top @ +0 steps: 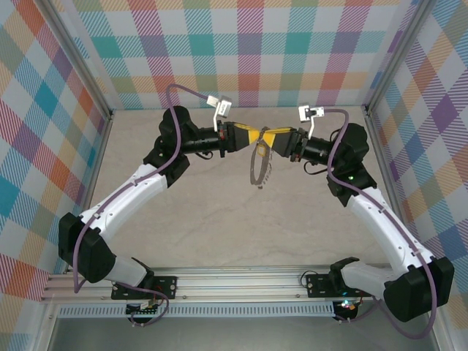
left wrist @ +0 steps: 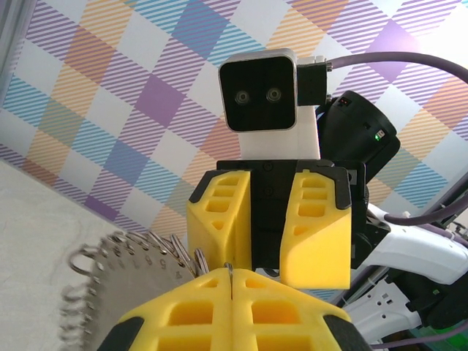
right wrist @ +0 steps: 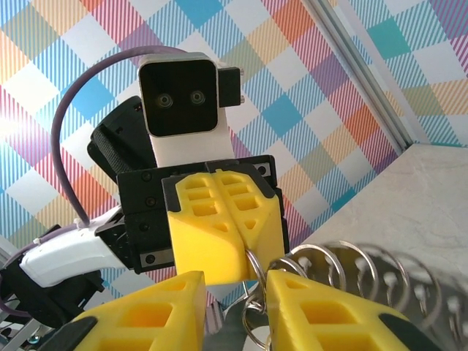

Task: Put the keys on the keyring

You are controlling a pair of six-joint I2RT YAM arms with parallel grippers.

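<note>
We see keyring [top: 257, 174]: thin silvery loop, edge beaded w/ small rings. Left gripper [left wrist: 230, 278] clamped tight on it; right gripper [right wrist: 235, 284] part-open, ring wire in gap.

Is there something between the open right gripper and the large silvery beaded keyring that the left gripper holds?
Yes, a small ring with a tag. The left gripper is shut on the large silvery beaded keyring. The right gripper faces it directly, fingers apart, and the small ring lies between them.
</note>
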